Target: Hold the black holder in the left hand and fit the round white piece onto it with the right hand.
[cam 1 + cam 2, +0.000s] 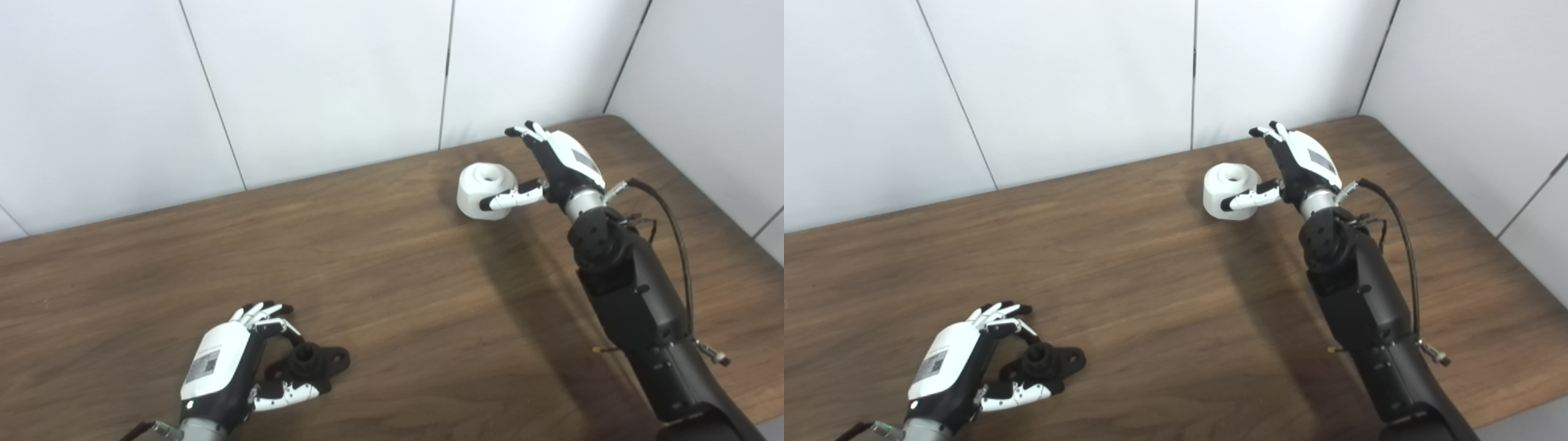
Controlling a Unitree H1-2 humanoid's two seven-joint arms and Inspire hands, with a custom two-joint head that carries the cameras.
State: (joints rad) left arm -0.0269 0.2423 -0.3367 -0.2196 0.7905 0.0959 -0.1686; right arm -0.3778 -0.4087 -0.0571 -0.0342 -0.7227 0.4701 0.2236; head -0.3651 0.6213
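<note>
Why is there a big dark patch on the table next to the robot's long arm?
In both eye views that is the right arm's shadow on the table, falling to its left; light comes from the right. The round white piece and black holder look sharp, with no glare.

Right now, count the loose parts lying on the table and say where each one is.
2: the black holder near the front left by the left hand; the round white piece at the far right beside the right hand.
</note>
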